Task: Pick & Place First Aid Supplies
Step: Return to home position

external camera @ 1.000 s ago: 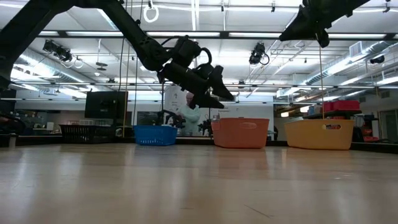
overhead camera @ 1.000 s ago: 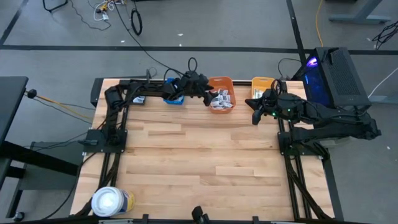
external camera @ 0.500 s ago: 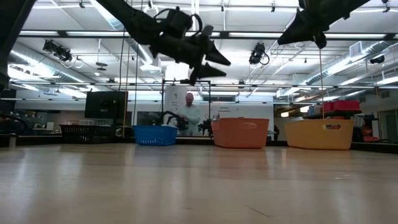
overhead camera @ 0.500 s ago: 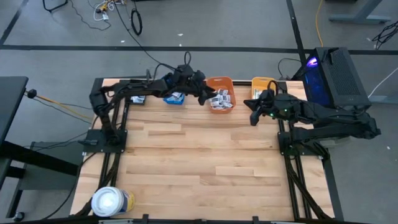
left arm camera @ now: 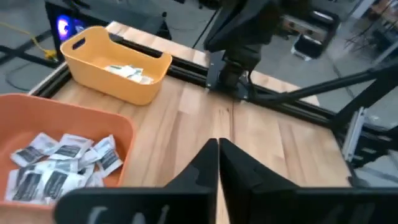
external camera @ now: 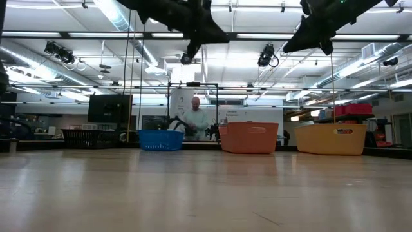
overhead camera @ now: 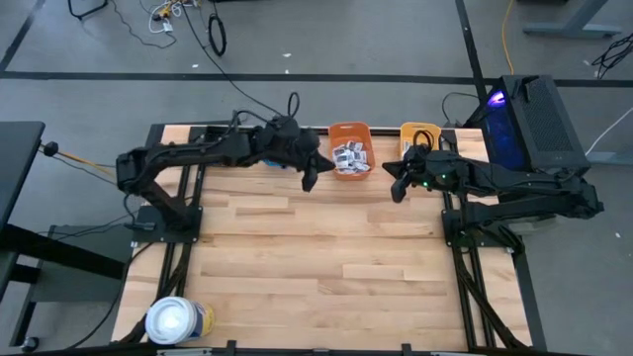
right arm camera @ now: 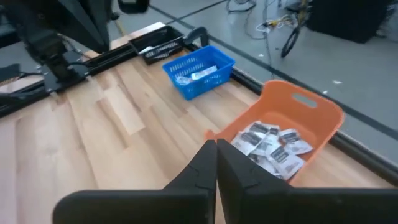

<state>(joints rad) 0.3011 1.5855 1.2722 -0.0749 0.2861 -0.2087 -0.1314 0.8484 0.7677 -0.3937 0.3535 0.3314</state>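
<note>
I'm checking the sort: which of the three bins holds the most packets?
The orange bin, the middle one: a heap of white packets covers its floor, while the yellow bin and the blue bin each show only a few.

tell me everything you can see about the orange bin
The orange bin is a smooth plastic tub with rounded corners and a slot handle cut in its end wall. It stands upright on the wooden table near the table's edge, between the blue bin and the yellow bin, apart from both. A loose heap of small white packets lies inside. Nothing grips it.
</note>
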